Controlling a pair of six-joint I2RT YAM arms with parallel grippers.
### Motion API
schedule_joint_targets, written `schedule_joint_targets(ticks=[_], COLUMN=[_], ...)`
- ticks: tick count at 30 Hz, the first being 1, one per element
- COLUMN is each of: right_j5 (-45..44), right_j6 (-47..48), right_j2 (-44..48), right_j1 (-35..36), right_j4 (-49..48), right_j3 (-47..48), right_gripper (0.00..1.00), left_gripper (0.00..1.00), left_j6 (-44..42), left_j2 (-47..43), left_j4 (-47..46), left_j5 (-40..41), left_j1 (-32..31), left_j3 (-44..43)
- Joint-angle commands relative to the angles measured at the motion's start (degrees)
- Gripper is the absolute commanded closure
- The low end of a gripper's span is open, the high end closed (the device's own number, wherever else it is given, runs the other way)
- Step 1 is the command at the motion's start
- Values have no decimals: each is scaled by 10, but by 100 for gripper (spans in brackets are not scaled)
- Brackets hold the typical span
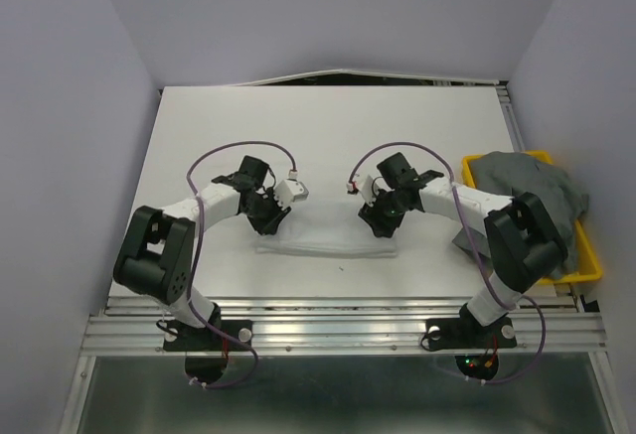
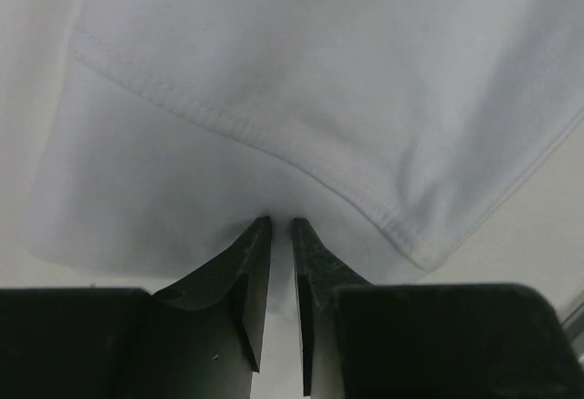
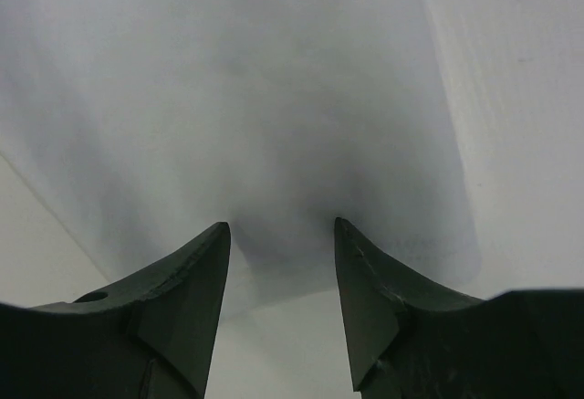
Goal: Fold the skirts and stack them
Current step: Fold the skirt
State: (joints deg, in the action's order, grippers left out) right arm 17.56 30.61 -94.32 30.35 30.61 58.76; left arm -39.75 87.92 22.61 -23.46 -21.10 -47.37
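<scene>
The white skirt (image 1: 328, 237) lies flat on the table between my two grippers, near the front edge. My left gripper (image 1: 266, 223) is at the skirt's left end. In the left wrist view my left gripper (image 2: 281, 221) is nearly closed, its tips at a fold of the white skirt (image 2: 319, 79) next to a stitched hem. My right gripper (image 1: 381, 225) is at the skirt's right end. In the right wrist view my right gripper (image 3: 281, 225) is open, its tips resting on the white skirt (image 3: 274, 98). Grey skirts (image 1: 532, 196) lie heaped at the right.
The grey heap sits in and over a yellow tray (image 1: 593, 255) at the table's right edge, beside my right arm. White walls surround the table. A metal rail runs along the front edge (image 1: 338, 327).
</scene>
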Motion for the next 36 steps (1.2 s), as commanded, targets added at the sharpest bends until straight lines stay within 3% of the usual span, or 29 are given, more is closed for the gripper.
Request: schedule_joint_targets(ticks=[1,5,10,16,18,21,24,26,30,36], right_j5=[22,74,134,246,273,276,308,281,223,216], right_j6=[-12,-55,-129,-266,-283,-304,-303,-268,-208,-187], right_j2=[4,16,38,41,35,53,53,48,18,-23], right_j1=[-6,-6,30,84,84,48,-9,-25,-31,-23], right_j4=[-33,-29,-41,-93,-86,-83,-82,-78,-57,-41], right_j3=[-49,-77,-97,-44,-15,17,27,21,7,-20], right_gripper=[46,47,46,38,38,38,39,39,44,50], left_gripper=[74,76,76,65,63,59,58,57,57,57], left_j6=[45,43,28,54,63,80,73,69,40,16], left_j2=[59,128,224,277,258,187,104,42,-38,-131], left_j4=[-48,-71,-75,-61,-60,-88,-107,-123,-124,-115], left_j5=[23,56,80,68,48,-16,-8,-5,29,56], left_j1=[-3,-3,-1,11,19,47,53,48,13,-51], left_j3=[-31,-96,-236,-402,-416,-382,-290,-248,-164,-74])
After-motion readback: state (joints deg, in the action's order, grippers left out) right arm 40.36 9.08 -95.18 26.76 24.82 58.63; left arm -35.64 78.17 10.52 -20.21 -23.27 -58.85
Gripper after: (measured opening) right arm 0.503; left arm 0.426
